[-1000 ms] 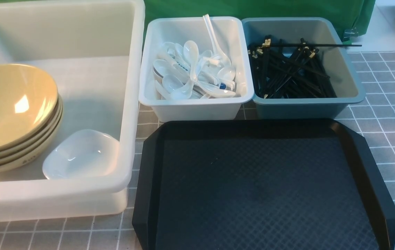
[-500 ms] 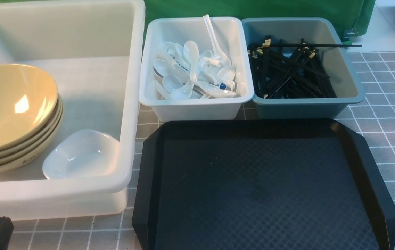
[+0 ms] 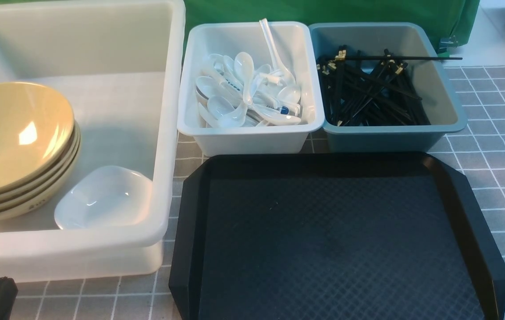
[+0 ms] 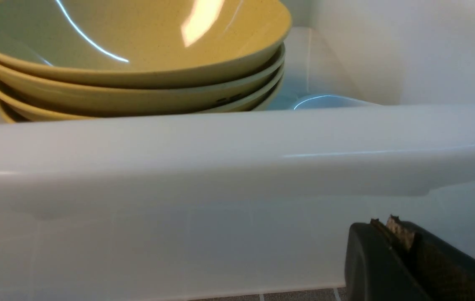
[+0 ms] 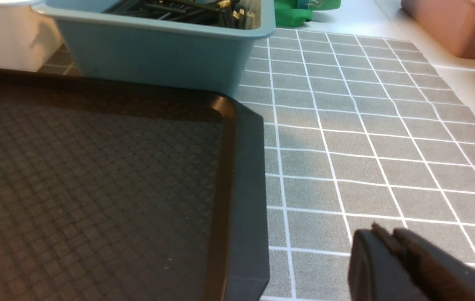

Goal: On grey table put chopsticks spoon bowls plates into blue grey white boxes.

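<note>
The left end effector [image 4: 392,234] is seen low over the surface [image 3: 492,146], just outside the near wall of the large tub [image 4: 237,142]; its jaws are pressed together and nothing is grasped. In the front view only a dark corner of it is visible at the lower left edge. The right end effector [image 5: 387,238] is held low over the tiles, beside the right rim of the black tray [image 5: 241,167]. Its jaws appear closed or nearly so with nothing between them; a slight gap cannot be ruled out.

Both end effectors are cut off by the frame edges, so the arm links are not seen. The bowls [image 3: 12,142] are cropped at the left edge of the front view. The plate [image 3: 105,198] is largely hidden behind the tub wall in the left wrist view.

The bowls are glossy, tan-yellow and wide-flaring, and are stacked inside the large translucent white tub. The plate, a glossy white rounded-square dish, is placed in the same tub, against the stack. The spoons [image 3: 248,93], glossy white, are piled in the small white box [image 3: 252,138]. The chopsticks [image 3: 367,93], thin and black with gold bands, are heaped in the blue-grey box [image 3: 381,138]; one is laid across its rim. The tray is textured with a woven pattern and has cut corners.
</note>
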Tool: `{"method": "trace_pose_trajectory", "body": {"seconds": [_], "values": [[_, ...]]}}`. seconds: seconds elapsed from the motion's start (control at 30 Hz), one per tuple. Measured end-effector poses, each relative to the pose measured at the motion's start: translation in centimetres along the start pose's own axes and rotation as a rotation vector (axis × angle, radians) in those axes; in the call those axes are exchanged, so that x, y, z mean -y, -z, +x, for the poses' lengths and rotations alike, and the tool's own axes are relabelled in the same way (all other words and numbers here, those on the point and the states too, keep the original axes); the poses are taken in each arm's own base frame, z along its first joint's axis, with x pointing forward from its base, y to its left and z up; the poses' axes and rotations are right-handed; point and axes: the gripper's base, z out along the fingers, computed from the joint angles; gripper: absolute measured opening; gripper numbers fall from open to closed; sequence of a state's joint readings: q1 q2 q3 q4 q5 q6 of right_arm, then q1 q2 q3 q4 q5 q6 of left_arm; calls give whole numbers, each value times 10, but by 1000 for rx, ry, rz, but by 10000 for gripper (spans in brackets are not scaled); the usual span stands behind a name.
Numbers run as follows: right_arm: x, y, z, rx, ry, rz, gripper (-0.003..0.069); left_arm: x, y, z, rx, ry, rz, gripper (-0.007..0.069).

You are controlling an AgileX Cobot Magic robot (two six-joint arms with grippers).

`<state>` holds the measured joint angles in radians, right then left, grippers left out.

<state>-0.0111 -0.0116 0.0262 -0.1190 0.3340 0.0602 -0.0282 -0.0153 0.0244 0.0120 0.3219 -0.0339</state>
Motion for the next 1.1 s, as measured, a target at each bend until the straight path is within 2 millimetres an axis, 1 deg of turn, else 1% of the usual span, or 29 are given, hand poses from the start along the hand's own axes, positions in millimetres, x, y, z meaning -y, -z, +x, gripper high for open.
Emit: {"method": "trace_pose_trajectory", "body": {"seconds": [1.1], "values": [[0, 0, 0, 0, 0, 0, 113, 0, 0, 0, 0, 0, 0, -11]]}}
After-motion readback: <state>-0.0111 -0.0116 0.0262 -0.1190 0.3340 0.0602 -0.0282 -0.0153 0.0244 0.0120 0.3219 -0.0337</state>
